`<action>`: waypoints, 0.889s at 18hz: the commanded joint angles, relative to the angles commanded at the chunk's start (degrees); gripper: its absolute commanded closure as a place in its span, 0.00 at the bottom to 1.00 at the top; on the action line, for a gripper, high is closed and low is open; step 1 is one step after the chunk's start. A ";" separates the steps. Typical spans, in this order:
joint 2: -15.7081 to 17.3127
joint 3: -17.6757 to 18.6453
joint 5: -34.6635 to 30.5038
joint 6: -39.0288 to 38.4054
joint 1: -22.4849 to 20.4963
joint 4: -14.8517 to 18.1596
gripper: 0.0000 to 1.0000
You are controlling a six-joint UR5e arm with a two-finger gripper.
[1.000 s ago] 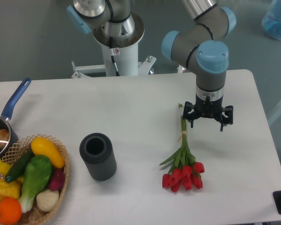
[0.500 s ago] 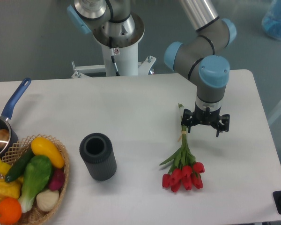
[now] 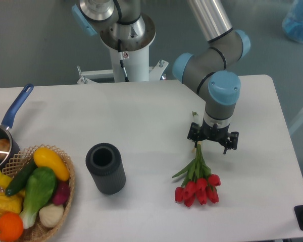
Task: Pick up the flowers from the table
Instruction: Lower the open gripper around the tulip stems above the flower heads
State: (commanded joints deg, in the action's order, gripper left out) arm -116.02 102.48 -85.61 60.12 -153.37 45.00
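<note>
The flowers [image 3: 198,181], red tulips on long green stems tied by a pale band, lie flat on the white table [image 3: 141,116] with the blooms toward the front edge. My gripper [image 3: 211,141] hangs low over the upper part of the stems, near the band. Its fingers are spread, the left one beside the stems and the right one off to their right. Nothing is held between them. The stem tips show just behind the gripper.
A dark grey cylinder [image 3: 105,168] stands left of the flowers. A wicker basket [image 3: 38,199] of toy vegetables sits at the front left corner, with a blue-handled pan [image 3: 2,136] behind it. The robot base [image 3: 126,45] rises at the table's back edge.
The gripper has moved left and down, from beside the stems on the right to over them. The flowers have not moved.
</note>
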 joint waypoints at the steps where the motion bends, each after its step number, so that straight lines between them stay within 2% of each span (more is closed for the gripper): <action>1: 0.00 0.35 0.00 -0.35 0.17 0.17 0.00; 4: 0.44 2.02 0.00 -0.35 0.35 0.18 0.00; 16: -0.44 1.85 0.00 -2.02 0.62 0.18 0.01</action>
State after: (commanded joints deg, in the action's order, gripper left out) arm -116.45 104.33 -85.60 58.10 -152.75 45.18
